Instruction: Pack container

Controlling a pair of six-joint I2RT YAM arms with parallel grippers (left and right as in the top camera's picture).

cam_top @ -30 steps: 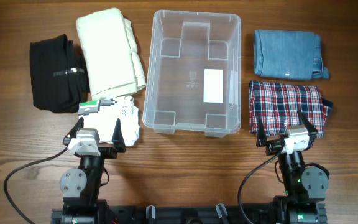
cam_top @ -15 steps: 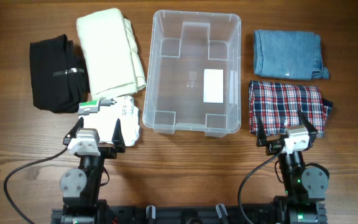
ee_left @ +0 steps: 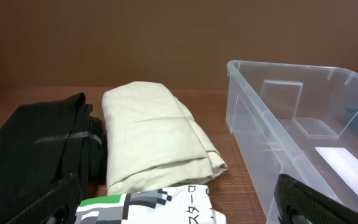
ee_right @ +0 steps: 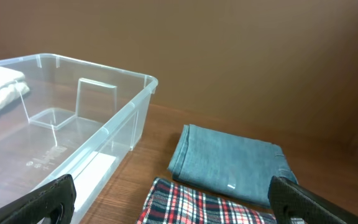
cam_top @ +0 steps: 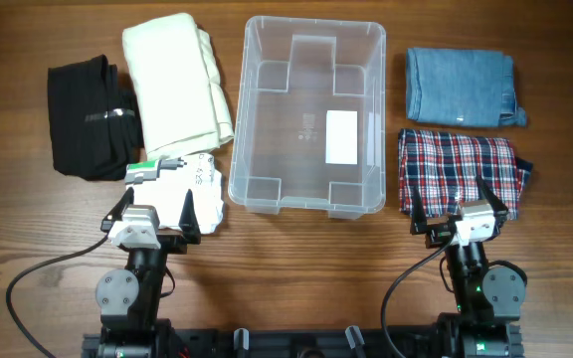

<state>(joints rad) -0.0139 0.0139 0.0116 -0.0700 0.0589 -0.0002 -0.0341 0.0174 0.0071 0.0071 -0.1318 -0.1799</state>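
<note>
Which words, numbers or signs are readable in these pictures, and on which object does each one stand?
"スタ" and more Japanese characters, blurred and cut off: on the white printed garment.
Moulded marks on the container base: too small to read.
White label: no text can be seen.

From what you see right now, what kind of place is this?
Likely a robot workbench for a clothes-packing trial, not a home: two black robot arms at a brown wooden table, a clear rectangular plastic container in the middle, and folded blue denim jeans beside it.
</note>
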